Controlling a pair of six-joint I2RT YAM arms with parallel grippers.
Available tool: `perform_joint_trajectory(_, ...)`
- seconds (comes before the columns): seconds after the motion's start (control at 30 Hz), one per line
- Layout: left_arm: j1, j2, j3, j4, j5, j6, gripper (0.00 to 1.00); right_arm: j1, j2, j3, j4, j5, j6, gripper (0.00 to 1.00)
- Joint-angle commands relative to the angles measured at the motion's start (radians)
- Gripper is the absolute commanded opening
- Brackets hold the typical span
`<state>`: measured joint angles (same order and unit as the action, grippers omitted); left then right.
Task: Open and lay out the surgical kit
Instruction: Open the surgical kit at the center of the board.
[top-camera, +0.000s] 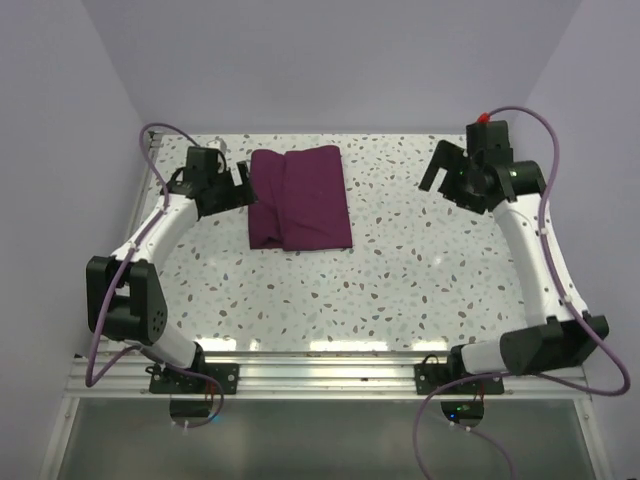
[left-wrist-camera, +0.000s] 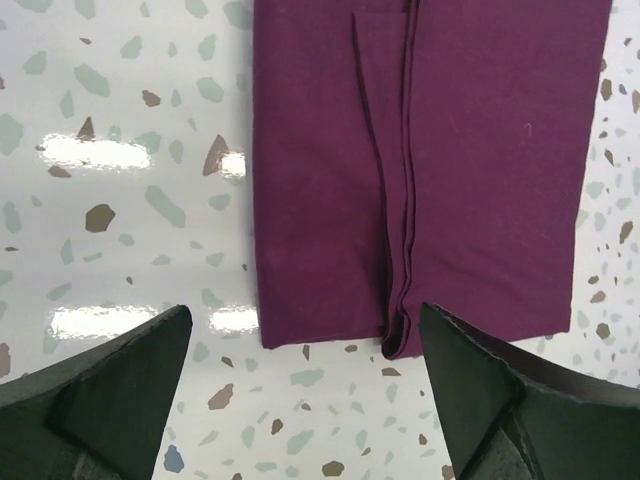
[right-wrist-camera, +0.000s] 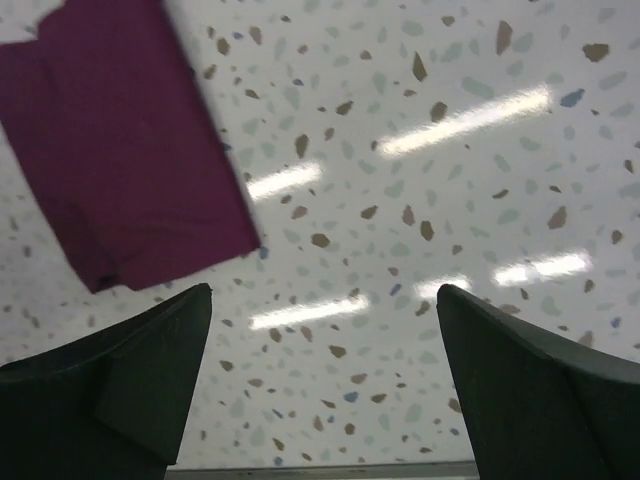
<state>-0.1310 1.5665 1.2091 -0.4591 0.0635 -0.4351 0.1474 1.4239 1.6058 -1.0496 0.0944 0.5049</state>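
The surgical kit (top-camera: 299, 197) is a folded dark purple cloth wrap lying flat at the back middle of the table. The steel tray and metal instruments are hidden. My left gripper (top-camera: 240, 187) is open just left of the wrap's left edge. In the left wrist view the wrap (left-wrist-camera: 430, 170) fills the upper right, its folded edge between my open fingertips (left-wrist-camera: 130, 380). My right gripper (top-camera: 441, 167) is open and empty, well to the right of the wrap. The right wrist view shows the wrap (right-wrist-camera: 120, 170) at the upper left, away from the fingers.
The speckled white table (top-camera: 400, 280) is bounded by pale walls at the back and sides. A metal rail (top-camera: 320, 375) with both arm bases runs along the near edge.
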Motion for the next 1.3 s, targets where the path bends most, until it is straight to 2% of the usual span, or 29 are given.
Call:
perform_joint_trajectory(0.0,0.014,0.001,0.020,-0.049,0.135,0.022,1.00,-0.040,0.003,-0.137,0.136,-0.147,0.190,0.98)
perform_joint_trajectory(0.03,0.013,-0.003,-0.024,-0.035,0.159,0.018,1.00,-0.070,0.047,-0.185,0.217,-0.335,0.184,0.98)
perform_joint_trajectory(0.07,0.013,-0.013,-0.040,-0.032,0.163,0.009,1.00,-0.066,0.067,-0.219,0.297,-0.522,0.216,0.90)
perform_joint_trajectory(0.1,0.013,-0.029,-0.057,-0.021,0.165,0.015,1.00,-0.042,0.081,-0.221,0.388,-0.521,0.234,0.84)
perform_joint_trajectory(0.13,0.011,-0.070,-0.077,-0.012,0.151,0.015,1.00,0.042,0.108,-0.186,0.388,-0.471,0.231,0.86)
perform_joint_trajectory(0.17,0.011,-0.089,-0.085,-0.006,0.138,0.028,1.00,0.097,0.125,-0.068,0.358,-0.331,0.178,0.90)
perform_joint_trajectory(0.23,0.011,-0.120,-0.080,-0.024,0.127,0.055,1.00,0.235,0.202,0.073,0.311,-0.253,0.115,0.91)
perform_joint_trajectory(0.27,0.011,-0.123,-0.074,-0.033,0.108,0.062,1.00,0.266,0.321,0.153,0.272,-0.227,0.081,0.90)
perform_joint_trajectory(0.3,0.011,-0.126,-0.072,-0.038,0.111,0.079,1.00,0.296,0.387,0.330,0.179,-0.194,0.067,0.88)
perform_joint_trajectory(0.33,0.011,-0.128,-0.068,-0.039,0.119,0.084,1.00,0.348,0.453,0.424,0.125,-0.170,0.055,0.87)
perform_joint_trajectory(0.37,0.011,-0.129,-0.066,-0.042,0.130,0.085,0.96,0.374,0.589,0.516,0.078,-0.141,0.035,0.86)
perform_joint_trajectory(0.4,0.011,-0.132,-0.065,-0.046,0.128,0.081,0.93,0.395,0.648,0.681,-0.006,-0.112,0.027,0.86)
perform_joint_trajectory(0.43,0.011,-0.140,-0.069,-0.044,0.128,0.075,0.90,0.434,0.709,0.751,-0.038,-0.076,0.020,0.86)
perform_joint_trajectory(0.5,0.011,-0.154,-0.077,-0.043,0.119,0.056,0.77,0.461,0.829,0.875,-0.081,-0.058,0.011,0.85)
perform_joint_trajectory(0.57,0.011,-0.181,-0.097,-0.039,0.113,0.042,0.62,0.488,0.871,0.891,-0.079,-0.051,0.017,0.84)
perform_joint_trajectory(0.67,0.011,-0.224,-0.141,-0.026,0.128,0.013,0.47,0.523,0.911,0.844,-0.033,-0.055,0.014,0.83)
perform_joint_trajectory(0.77,0.011,-0.267,-0.189,-0.015,0.130,-0.007,0.42,0.557,0.963,0.861,-0.023,-0.045,-0.003,0.81)
perform_joint_trajectory(0.9,0.011,-0.301,-0.226,-0.027,0.113,-0.008,0.40,0.592,1.037,0.936,-0.033,-0.039,-0.012,0.80)
perform_joint_trajectory(1.27,0.011,-0.330,-0.266,-0.052,0.098,0.006,0.38,0.656,1.136,0.938,-0.013,-0.035,-0.011,0.77)
